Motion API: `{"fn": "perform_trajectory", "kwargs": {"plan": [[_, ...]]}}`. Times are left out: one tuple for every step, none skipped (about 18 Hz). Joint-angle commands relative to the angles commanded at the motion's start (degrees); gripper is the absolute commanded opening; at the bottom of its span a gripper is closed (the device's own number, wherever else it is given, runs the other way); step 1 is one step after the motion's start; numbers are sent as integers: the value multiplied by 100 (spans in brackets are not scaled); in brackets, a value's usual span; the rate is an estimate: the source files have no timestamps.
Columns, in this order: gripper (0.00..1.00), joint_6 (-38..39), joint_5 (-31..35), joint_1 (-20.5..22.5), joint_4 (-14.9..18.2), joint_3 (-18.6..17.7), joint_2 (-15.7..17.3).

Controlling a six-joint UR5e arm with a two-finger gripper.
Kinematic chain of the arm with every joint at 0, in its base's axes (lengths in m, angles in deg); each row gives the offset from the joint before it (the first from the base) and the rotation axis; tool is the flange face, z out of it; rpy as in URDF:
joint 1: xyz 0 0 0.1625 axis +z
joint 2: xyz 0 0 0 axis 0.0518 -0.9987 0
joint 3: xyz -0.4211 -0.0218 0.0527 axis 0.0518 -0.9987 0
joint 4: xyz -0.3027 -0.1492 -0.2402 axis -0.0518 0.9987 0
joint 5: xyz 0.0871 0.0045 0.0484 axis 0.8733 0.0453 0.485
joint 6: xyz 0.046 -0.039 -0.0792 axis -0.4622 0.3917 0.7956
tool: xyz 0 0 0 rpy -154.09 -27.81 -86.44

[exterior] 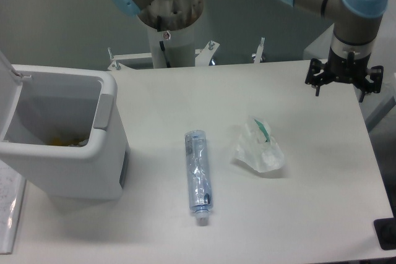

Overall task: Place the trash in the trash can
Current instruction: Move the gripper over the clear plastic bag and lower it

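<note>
The trash lies on the white table in two pieces. A slim clear plastic bottle (198,176) rests on its side near the middle, its white cap toward the front edge. To its right sits a crumpled clear wrapper (260,149) with a teal-green strip. The trash can (105,100), a boxy white bin with a thick rim, stands at the left with its lid swung open. My gripper (342,85) hangs over the table's far right corner, well away from both pieces. Its black fingers are spread open and hold nothing.
Something yellowish lies at the bottom of the bin. The arm's base column (170,23) stands behind the table's far edge. A dark object (387,233) sits at the front right corner. A white sheet (9,214) lies left of the bin.
</note>
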Motion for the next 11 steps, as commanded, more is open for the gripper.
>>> {"fn": "perform_trajectory", "kwargs": {"plan": [[100,0,-9,-17,0,-9,0],[100,9,-18,-35,0,-18,9],[100,26,-27,-61,-17,-61,9],[100,52,-18,-88,-44,-131,9],[100,61,-18,-114,-53,-193,17],[100,53,-18,-193,-70,-220,18],[100,44,-18,-254,-114,-255,26],[100,53,-18,-307,-201,-290,26],[100,61,-18,-377,-298,-360,18],[100,70,-18,-422,-395,-474,18],[100,88,-18,-448,-535,-649,18]]}}
